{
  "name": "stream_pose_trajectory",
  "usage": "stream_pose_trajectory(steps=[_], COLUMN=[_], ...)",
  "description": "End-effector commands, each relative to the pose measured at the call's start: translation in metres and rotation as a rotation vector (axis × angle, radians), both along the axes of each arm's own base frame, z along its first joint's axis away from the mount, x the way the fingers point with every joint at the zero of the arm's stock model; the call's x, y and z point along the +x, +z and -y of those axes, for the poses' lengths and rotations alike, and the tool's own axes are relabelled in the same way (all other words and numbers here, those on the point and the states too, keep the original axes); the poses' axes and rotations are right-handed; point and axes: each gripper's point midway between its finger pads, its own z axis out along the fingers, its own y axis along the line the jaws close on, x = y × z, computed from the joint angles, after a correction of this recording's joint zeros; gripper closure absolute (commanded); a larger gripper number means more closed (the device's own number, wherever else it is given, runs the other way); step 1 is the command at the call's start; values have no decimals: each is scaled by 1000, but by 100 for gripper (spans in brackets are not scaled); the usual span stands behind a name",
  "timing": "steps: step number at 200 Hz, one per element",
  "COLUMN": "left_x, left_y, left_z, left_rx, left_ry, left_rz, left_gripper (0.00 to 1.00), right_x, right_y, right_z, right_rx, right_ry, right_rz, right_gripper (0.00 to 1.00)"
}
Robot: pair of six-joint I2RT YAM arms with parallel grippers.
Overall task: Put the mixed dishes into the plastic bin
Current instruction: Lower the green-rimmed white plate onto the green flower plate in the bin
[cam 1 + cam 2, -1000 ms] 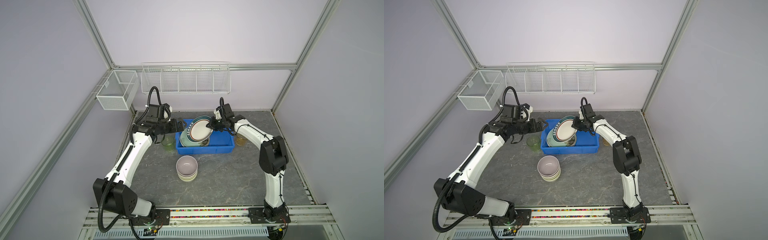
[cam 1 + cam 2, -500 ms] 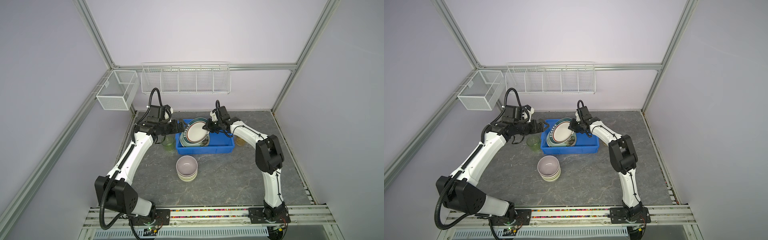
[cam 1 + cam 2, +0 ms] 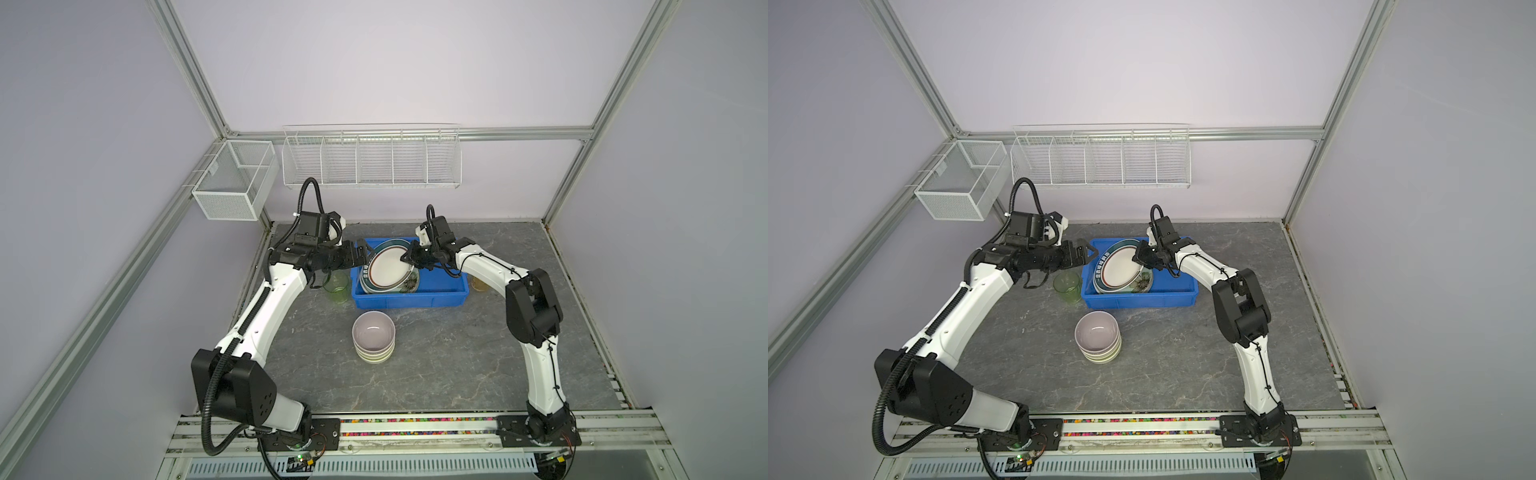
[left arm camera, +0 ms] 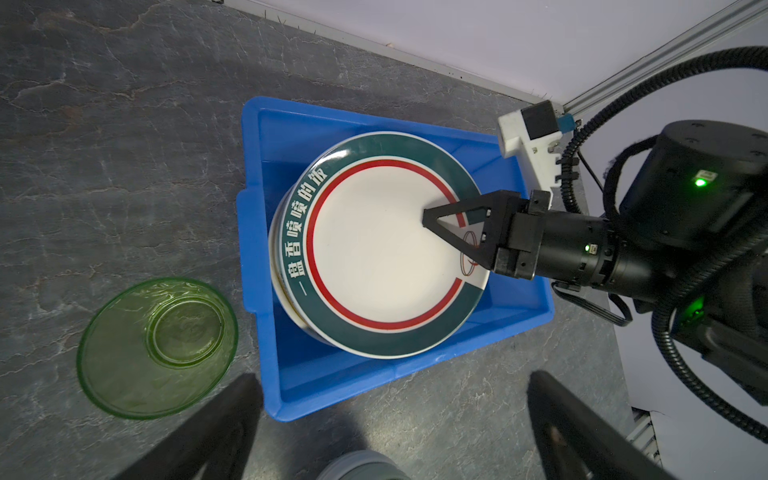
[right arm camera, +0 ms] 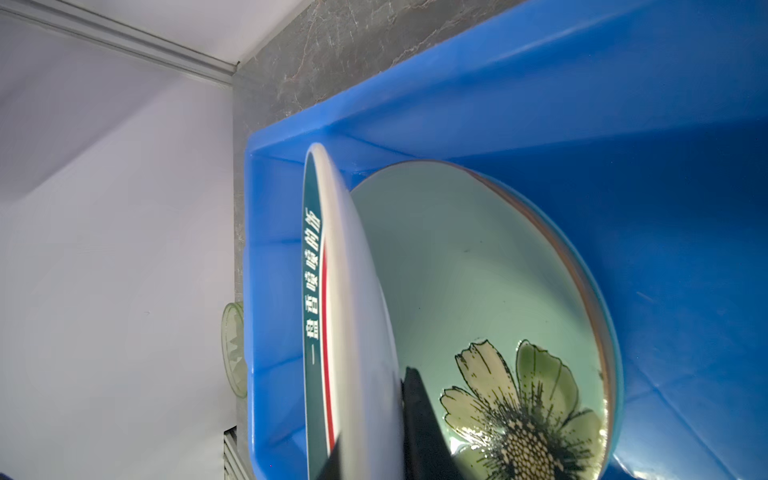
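The round, glossy teal-rimmed white plate (image 4: pixel 374 257), ringed in red and lettered in white, sits tilted inside the bright blue shallow rectangular plastic bin (image 3: pixel 409 300). Its far edge is down on the stacked plates towards the bin's left end, and its near edge is propped up. The right gripper (image 3: pixel 406 258) has that raised edge pinched between narrow jaws, one finger over the white face and one beneath. From the wrist view it is hard to tell how firmly the pads bite. Directly under it lies the pale green flower-printed plate (image 5: pixel 478 270), flat on the stack. The step in hand looks like the set-down of this plate. The next move would call for lowering the held edge until the plate lies flat, then parting the jaws and drawing the lower finger out sideways without dragging either plate or catching the bin wall. The left gripper (image 3: pixel 365 257) hangs spread wide and empty just beside the bin's left end, above the translucent green glass cup (image 4: pixel 158 345) on the grey stone-patterned table (image 3: pixel 436 365). The stack of small bowls topped by a lilac one (image 3: pixel 373 332) stands in front of the bin, not yet moved.
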Motion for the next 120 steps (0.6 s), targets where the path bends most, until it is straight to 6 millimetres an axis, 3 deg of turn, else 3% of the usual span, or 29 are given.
stream_pose_trajectory(steps=[1, 30, 120], left_x=[1, 0, 1], left_y=[-9, -10, -13], left_z=[-1, -1, -2], left_rx=[0, 1, 0], left_ry=[1, 2, 2], left_rz=[-24, -26, -33], left_gripper=[1, 0, 0], right_x=[-3, -9, -16], right_y=[-5, -14, -21], right_z=[-4, 3, 15], right_rx=[18, -26, -108], right_ry=[8, 14, 28], right_rz=[4, -3, 0], right_gripper=[74, 65, 62])
